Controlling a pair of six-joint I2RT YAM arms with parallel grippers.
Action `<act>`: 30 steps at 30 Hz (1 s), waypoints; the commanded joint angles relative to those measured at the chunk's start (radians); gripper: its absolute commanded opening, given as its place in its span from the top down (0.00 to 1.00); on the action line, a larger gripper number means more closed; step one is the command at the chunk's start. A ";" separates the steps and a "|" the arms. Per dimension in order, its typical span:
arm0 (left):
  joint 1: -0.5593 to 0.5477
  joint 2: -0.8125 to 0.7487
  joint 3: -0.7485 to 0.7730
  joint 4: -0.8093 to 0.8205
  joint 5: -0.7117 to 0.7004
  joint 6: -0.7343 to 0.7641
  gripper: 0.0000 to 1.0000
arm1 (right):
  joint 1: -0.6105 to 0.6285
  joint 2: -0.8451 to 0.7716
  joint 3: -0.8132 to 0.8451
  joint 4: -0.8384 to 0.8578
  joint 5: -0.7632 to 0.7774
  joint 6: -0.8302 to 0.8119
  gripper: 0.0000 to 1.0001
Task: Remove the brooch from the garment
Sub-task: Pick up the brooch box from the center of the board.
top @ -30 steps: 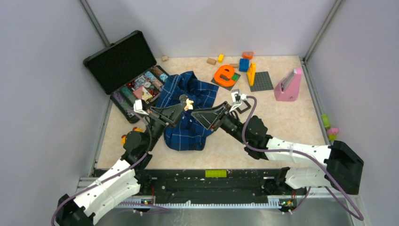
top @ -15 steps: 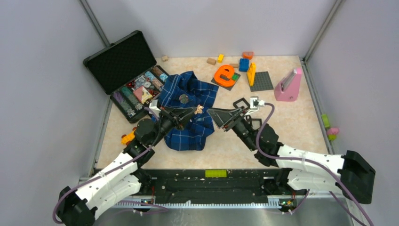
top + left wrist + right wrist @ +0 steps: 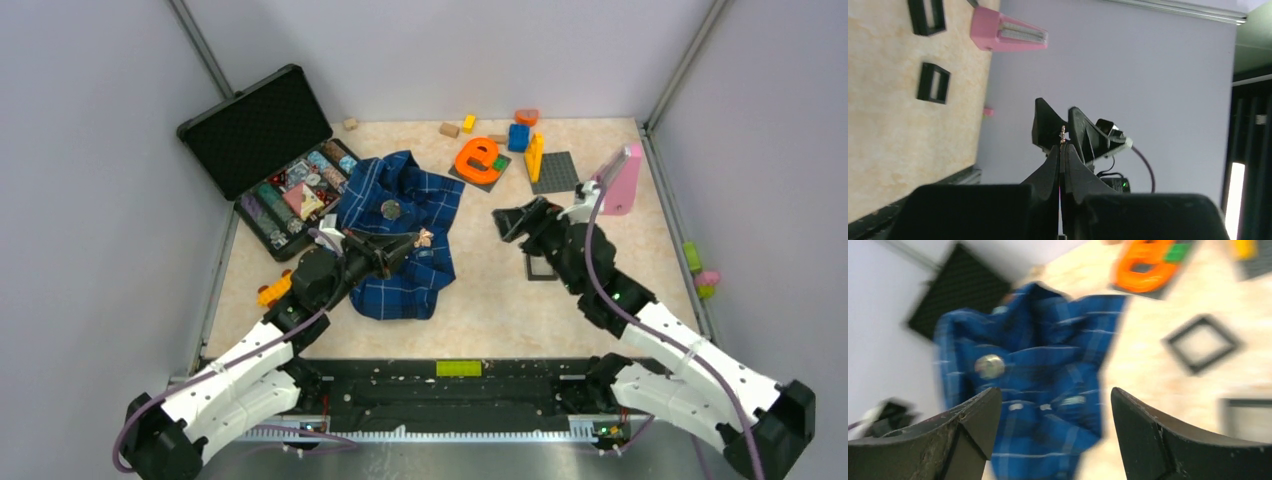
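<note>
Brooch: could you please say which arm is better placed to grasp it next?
Right, probably: right claw is open, empty, facing the brooch; left claw is shut on a gold bit.

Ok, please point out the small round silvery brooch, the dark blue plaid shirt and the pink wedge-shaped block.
small round silvery brooch (image 3: 989, 366): right wrist view, centre of the disc.
dark blue plaid shirt (image 3: 432, 200): top external view, its far right cloth.
pink wedge-shaped block (image 3: 625, 190): top external view, its side face.
</note>
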 commanded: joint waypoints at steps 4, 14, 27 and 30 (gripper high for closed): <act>0.005 -0.068 0.106 -0.210 -0.148 0.464 1.00 | -0.346 0.069 0.126 -0.658 -0.250 -0.339 0.10; 0.005 -0.123 0.046 -0.136 -0.079 0.619 1.00 | -0.477 0.414 0.183 -0.595 -0.326 -0.442 0.02; 0.005 -0.131 0.028 -0.119 -0.038 0.665 1.00 | -0.554 0.538 0.207 -0.546 -0.430 -0.494 0.01; 0.004 -0.126 0.031 -0.107 -0.028 0.666 1.00 | -0.566 0.548 0.201 -0.538 -0.451 -0.497 0.01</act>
